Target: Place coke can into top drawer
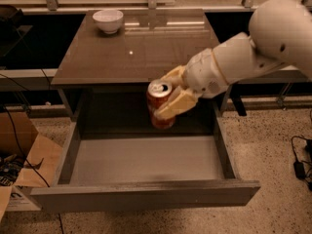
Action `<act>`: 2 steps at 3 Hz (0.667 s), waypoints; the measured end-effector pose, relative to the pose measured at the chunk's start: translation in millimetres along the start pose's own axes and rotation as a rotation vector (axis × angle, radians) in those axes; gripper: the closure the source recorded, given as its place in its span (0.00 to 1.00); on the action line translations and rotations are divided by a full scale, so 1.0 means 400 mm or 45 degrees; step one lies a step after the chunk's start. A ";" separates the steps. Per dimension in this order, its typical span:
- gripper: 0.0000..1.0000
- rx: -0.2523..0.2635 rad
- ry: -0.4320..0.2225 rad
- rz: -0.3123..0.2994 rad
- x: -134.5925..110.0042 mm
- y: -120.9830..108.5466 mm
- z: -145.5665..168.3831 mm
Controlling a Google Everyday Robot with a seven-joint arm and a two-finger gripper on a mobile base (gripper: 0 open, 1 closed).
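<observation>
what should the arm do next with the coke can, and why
Probably lower it straight down. The gripper, jaws shut on the coke can, hangs in front of the tabletop edge, above the rear of the open top drawer, and the can looks well clear of the drawer's bare floor. Releasing from here would likely drop and tip it.

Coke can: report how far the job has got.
Done: the top drawer stands open, and the coke can is off the counter, clamped in the gripper. In hand: the gripper holds the can upright, apparently over the drawer's rear. Left: lower the can onto the drawer floor and release it.
</observation>
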State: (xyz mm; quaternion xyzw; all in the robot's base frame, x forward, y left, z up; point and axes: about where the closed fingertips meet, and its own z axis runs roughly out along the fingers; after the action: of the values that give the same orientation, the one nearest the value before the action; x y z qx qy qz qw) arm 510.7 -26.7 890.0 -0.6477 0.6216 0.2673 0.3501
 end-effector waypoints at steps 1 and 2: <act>1.00 -0.078 -0.007 0.162 0.151 0.057 0.159; 1.00 -0.092 -0.044 0.278 0.251 0.069 0.288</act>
State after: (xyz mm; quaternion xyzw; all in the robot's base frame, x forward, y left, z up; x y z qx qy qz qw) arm 502.3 2.2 737.6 -0.5837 0.6723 0.3371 0.3061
